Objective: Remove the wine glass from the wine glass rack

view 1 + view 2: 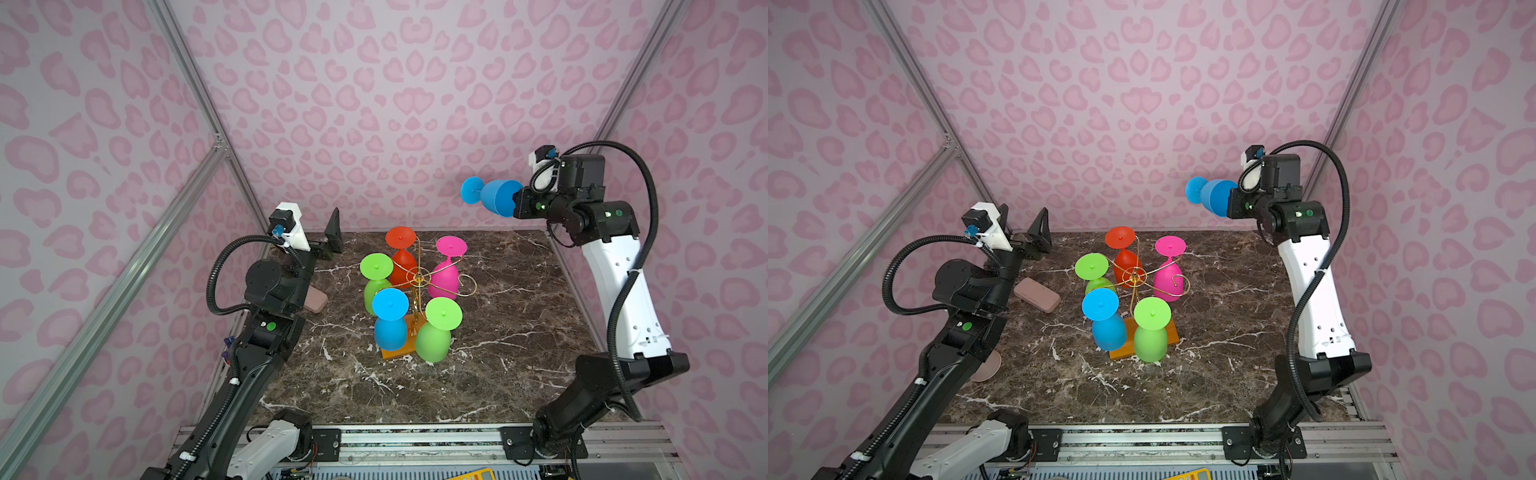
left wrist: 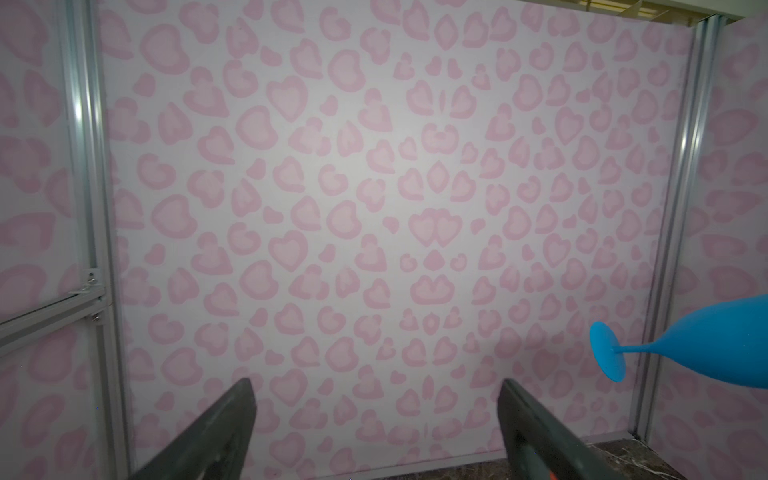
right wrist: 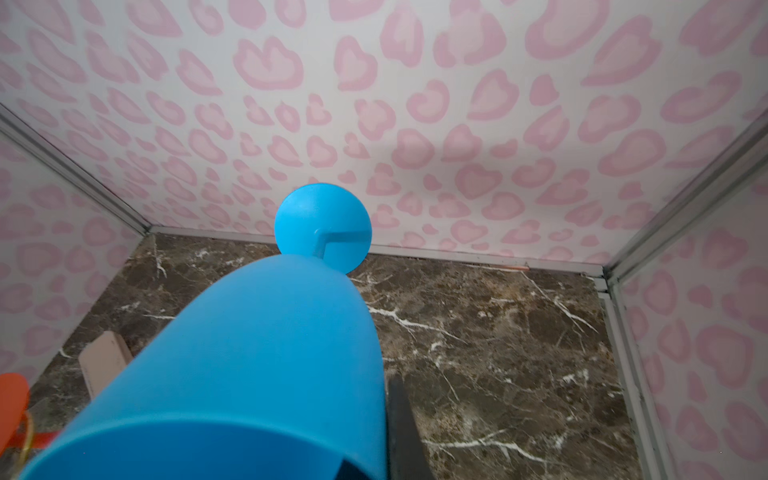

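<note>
Marble-look dark table (image 1: 519,332), pink leopard walls, so here's the rundown. Over the far left corner the left gripper (image 2: 374,384) is empty, its jaws spread wide and aimed at the back wall. There's a pinkish-brown case (image 1: 1037,294) lying flat near the left edge. Mid-table stands the wine glass rack (image 1: 398,352), gold wire on an orange wooden base, with five glasses hanging foot-up: a lime glass (image 1: 376,266), a red glass (image 1: 401,249), a second blue glass (image 1: 390,305), a green glass (image 1: 442,313) and a magenta glass (image 1: 451,247). One scroll arm (image 1: 467,286) on the right side is bare. High over the far right corner, the right gripper (image 1: 515,203) is clamped on the mouth end of the blue wine glass (image 1: 498,197), well clear of the rack. The glass's long axis runs about level, with the bowl at the jaws and the foot sticking out toward the left. So the right arm has it and the left one is well apart. I'd guess the lift-off is basically done and what's left is hanging it on the rack's bare arm. No brands, labels or writing that I can read anywhere.
</note>
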Controlling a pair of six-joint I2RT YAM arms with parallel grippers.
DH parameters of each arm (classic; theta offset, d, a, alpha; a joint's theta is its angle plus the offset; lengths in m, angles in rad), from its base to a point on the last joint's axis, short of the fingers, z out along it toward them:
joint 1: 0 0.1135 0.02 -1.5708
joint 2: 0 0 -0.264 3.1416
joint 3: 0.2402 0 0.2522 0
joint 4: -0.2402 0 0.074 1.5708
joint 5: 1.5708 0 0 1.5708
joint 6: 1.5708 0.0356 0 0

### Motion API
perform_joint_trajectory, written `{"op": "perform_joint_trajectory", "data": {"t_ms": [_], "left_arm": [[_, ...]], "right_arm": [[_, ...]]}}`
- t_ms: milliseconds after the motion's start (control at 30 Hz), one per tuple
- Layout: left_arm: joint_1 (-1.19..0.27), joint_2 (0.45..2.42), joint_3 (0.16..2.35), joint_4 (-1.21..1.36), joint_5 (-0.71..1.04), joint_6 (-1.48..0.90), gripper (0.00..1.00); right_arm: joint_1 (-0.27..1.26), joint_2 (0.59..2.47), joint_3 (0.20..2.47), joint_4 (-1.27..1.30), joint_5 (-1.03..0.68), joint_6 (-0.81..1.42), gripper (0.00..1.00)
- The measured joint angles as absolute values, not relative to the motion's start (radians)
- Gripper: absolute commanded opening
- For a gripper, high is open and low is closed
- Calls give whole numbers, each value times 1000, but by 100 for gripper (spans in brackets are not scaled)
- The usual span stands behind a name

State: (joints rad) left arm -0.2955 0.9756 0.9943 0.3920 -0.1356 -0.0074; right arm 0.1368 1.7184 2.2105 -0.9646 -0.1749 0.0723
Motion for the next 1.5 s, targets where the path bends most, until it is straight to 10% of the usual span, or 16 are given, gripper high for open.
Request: {"op": "perform_joint_trajectory", "data": {"t_ms": [633, 1500], "left_arm": [[-170, 938, 812, 413, -237, -134, 97], [-164, 960, 789, 385, -215, -120, 97]], "right_arm": [[196, 2267, 2661, -1270, 28, 8, 0], [165, 2334, 2555, -1355, 52, -44, 0]]}}
